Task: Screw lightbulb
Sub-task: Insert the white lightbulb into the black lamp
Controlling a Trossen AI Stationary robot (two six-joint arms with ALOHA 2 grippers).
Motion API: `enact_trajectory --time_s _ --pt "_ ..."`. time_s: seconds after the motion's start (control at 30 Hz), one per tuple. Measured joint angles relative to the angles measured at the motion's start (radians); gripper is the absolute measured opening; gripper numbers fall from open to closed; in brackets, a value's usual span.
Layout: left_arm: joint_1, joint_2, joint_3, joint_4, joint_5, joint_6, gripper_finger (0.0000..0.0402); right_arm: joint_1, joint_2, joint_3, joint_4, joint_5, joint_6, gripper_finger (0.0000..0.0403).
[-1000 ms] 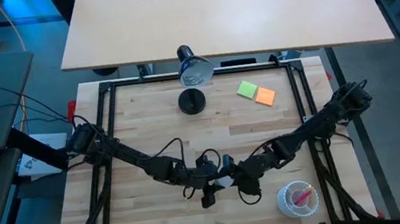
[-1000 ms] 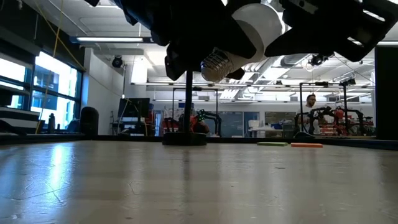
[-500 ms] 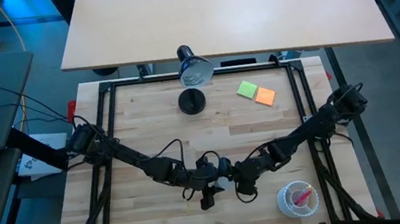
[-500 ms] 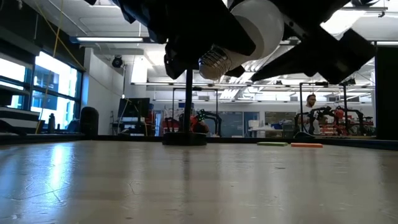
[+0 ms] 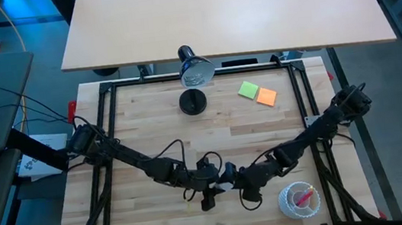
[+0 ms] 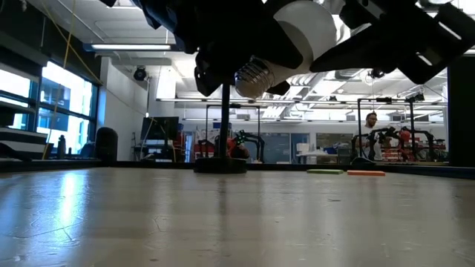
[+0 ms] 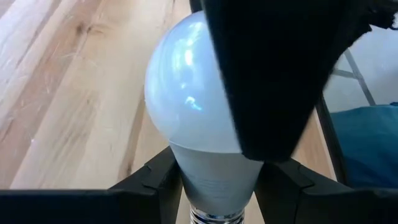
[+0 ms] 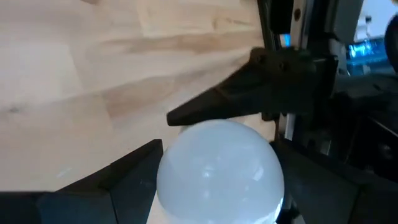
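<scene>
A wooden table is seen from above, w/ two dark arms meeting near its front centre. The lightbulb (image 6: 297,33) is held aloft there, well clear of the tabletop (image 5: 148,119), between both grippers.

Step in hand, as judged: a handover or re-grip of the bulb, before it is carried to the lamp. Nothing is threaded yet.

- Left gripper (image 7: 217,177): its two dark fingers are pinched on the bulb's narrow white neck, just above the silvery screw base.
- Right gripper (image 8: 217,180): its fingers are spread to either side of the round globe; whether the pads touch the glass can't be told.
- Bulb: a smooth, frosted white globe, glossy w/ soft window reflections, tapering to a matte white collar and a ribbed metal thread. In the low view it lies tilted, base pointing down and to one side.
- Black desk lamp (image 5: 195,69): stood at the table's far edge, well apart from the bulb; a round base (image 5: 192,102) sits nearer, the shade opening faces the front.
- Tabletop: pale butcher-block planks, visible grain.

Next move, as judged: one secure grip is needed on the slippery globe so the thread end is left free, then the base must be lined up squarely w/ the lamp socket before any turning.
</scene>
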Motion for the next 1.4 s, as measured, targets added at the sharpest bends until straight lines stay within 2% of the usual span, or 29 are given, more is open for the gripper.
enact_trajectory --time_s 0.07,0.27,0.7,0.83,0.9,1.0,1.17,1.27,1.4 --pt "0.001 0.0 0.0 0.0 0.001 -0.001 0.0155 0.001 0.0 0.0 -0.011 0.027 0.0 0.0311" --pt "0.0 0.0 0.0 0.005 0.007 -0.001 0.0155 0.008 0.0 0.0 -0.005 0.02 0.003 0.0307" --pt "0.005 0.0 0.0 0.007 0.015 -0.027 0.0157 0.034 0.0 0.001 -0.017 0.091 0.137 0.0259" --pt "0.013 0.0 0.0 -0.003 0.003 -0.036 0.0178 0.038 0.0 0.001 -0.026 0.132 0.226 0.0257" --pt "0.015 0.0 0.0 -0.015 0.007 -0.036 0.0192 0.042 -0.001 0.002 -0.045 0.117 0.258 0.0256" --pt "0.024 0.0 0.0 -0.036 0.034 -0.038 0.0213 0.055 -0.002 0.002 -0.092 0.091 0.327 0.0256" --pt "0.049 0.0 0.0 -0.054 0.092 -0.044 0.0241 0.074 -0.001 0.002 -0.118 0.118 0.433 0.0255" --pt "0.068 -0.008 0.0 -0.077 0.157 -0.041 0.0251 0.08 -0.007 0.002 -0.145 0.109 0.523 0.0255" --pt "0.08 -0.049 0.0 -0.185 0.148 -0.029 0.0254 0.083 -0.023 0.002 -0.22 0.092 0.634 0.0255"
